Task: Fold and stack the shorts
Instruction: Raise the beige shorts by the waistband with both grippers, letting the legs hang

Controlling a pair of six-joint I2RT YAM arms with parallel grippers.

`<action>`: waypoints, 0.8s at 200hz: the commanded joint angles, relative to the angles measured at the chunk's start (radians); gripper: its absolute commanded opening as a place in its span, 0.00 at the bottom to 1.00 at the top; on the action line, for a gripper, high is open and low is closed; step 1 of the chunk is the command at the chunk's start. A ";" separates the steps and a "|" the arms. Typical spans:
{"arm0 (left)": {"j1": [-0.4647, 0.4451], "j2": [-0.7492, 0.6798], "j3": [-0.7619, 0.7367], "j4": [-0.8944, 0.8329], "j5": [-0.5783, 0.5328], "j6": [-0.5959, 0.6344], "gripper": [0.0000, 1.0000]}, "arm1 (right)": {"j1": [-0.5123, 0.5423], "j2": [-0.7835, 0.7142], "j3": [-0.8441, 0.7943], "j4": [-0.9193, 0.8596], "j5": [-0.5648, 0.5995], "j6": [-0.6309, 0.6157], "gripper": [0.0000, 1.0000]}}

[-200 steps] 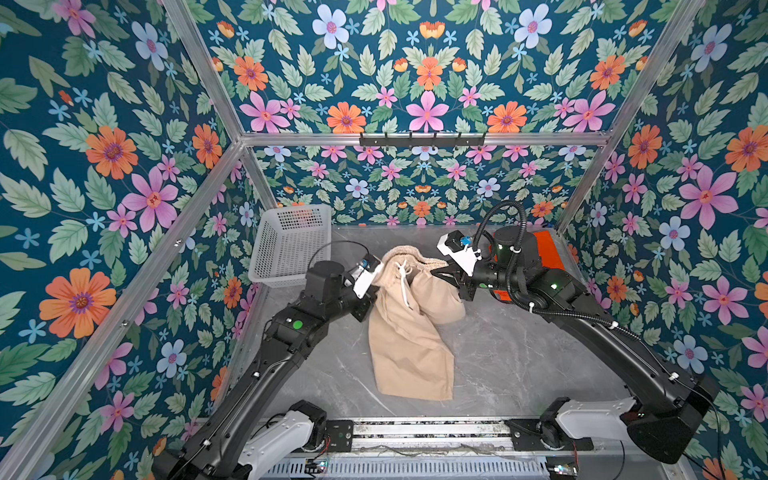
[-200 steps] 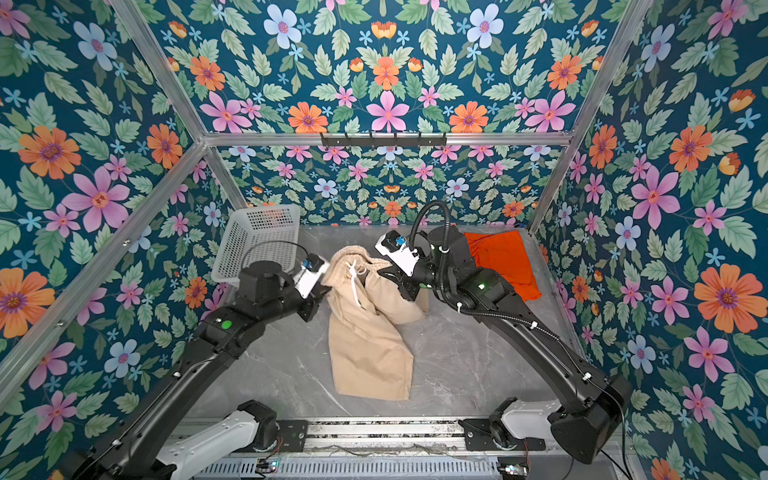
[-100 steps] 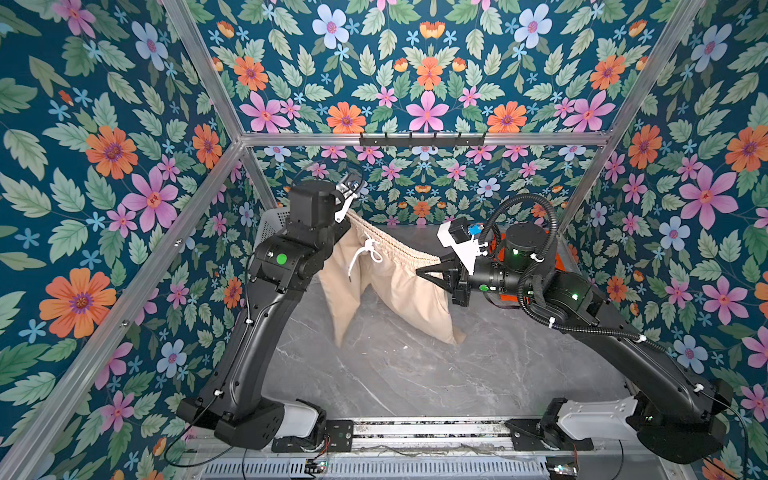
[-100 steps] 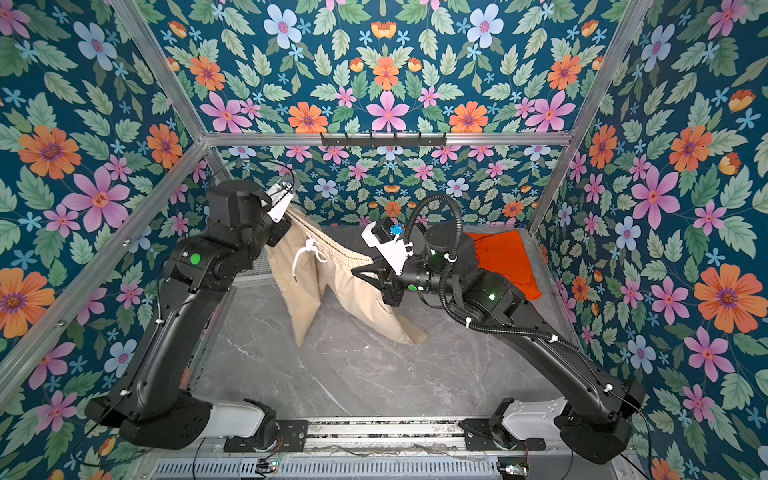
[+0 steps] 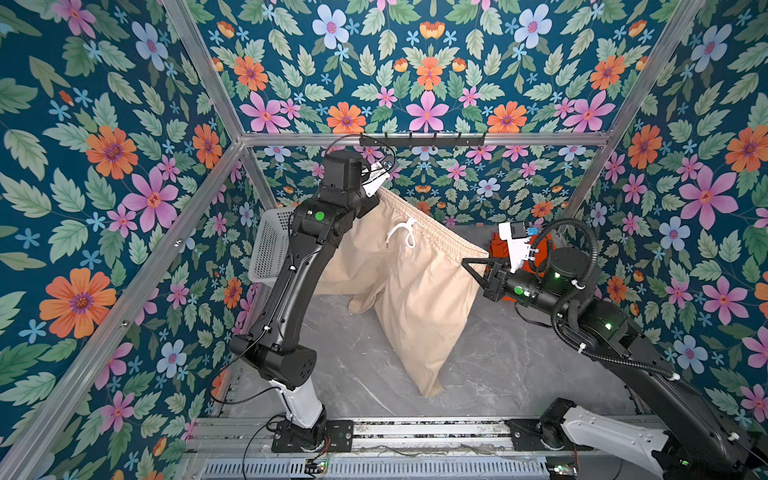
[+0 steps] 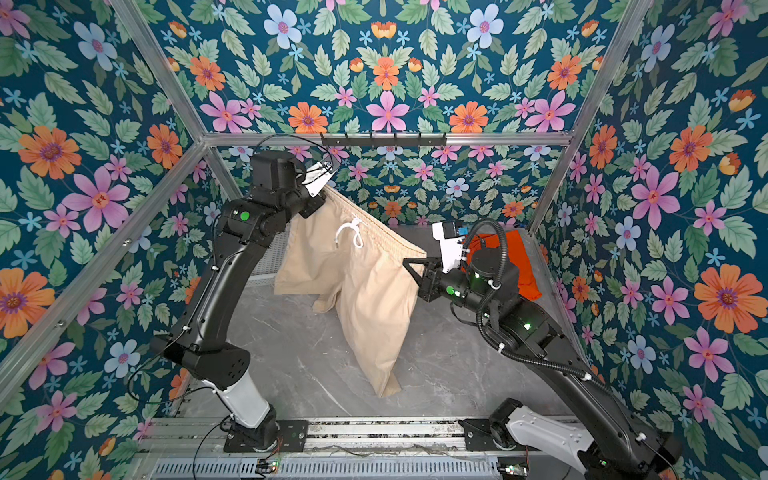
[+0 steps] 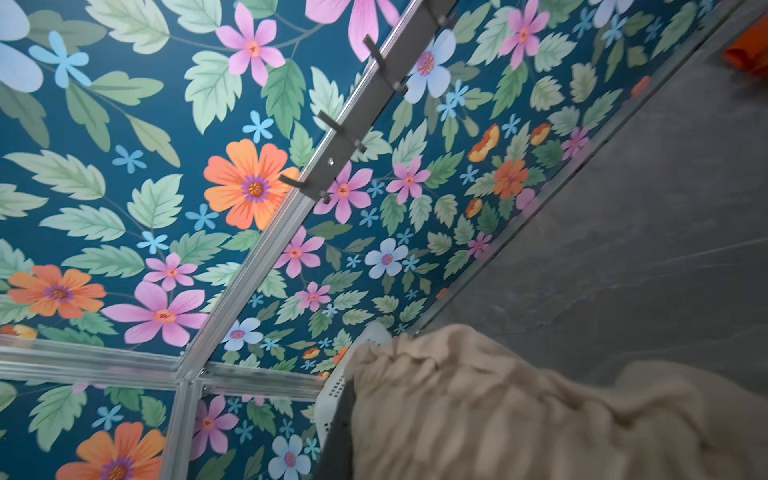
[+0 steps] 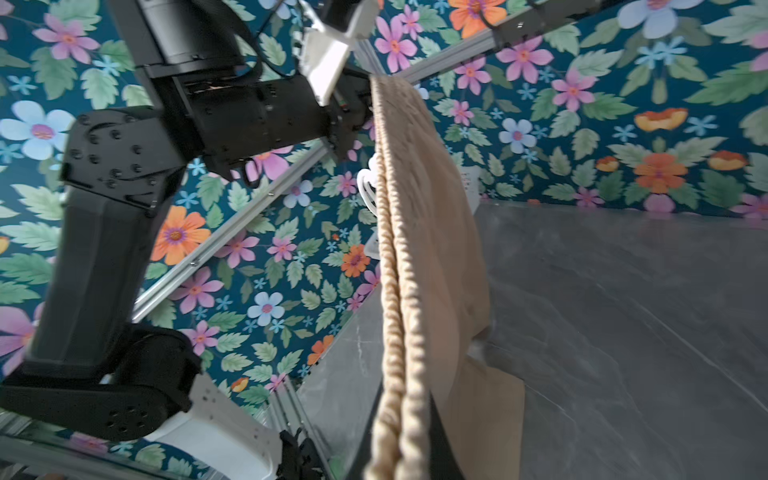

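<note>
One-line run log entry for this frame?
beige shorts: hung by waistband | left end effector: shut on one end, higher | right end effector: shut on other end, lower | orange shorts: on table, back right

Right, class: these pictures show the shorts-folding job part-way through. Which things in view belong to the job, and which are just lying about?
Belong to the job:
- beige shorts, held up by the waistband
- orange shorts, lying at the back right

Just lying about:
- white basket, back left
- hook rail, on the back wall
</note>
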 commanded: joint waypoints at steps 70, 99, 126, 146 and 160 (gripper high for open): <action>0.013 -0.448 -0.311 0.221 -0.099 -0.010 0.00 | -0.038 0.112 0.395 -0.336 -0.281 -0.423 0.00; 0.013 -0.565 -0.360 0.221 -0.174 0.019 0.00 | 0.037 0.189 0.530 -0.398 -0.320 -0.460 0.00; 0.013 -0.612 -0.362 0.206 -0.242 0.059 0.00 | 0.151 0.269 0.635 -0.443 -0.321 -0.493 0.00; 0.013 -0.608 -0.361 0.226 -0.262 0.097 0.00 | 0.153 0.311 0.685 -0.427 -0.352 -0.409 0.00; 0.013 -0.574 -0.352 0.242 -0.262 0.123 0.00 | 0.153 0.322 0.696 -0.415 -0.347 -0.372 0.00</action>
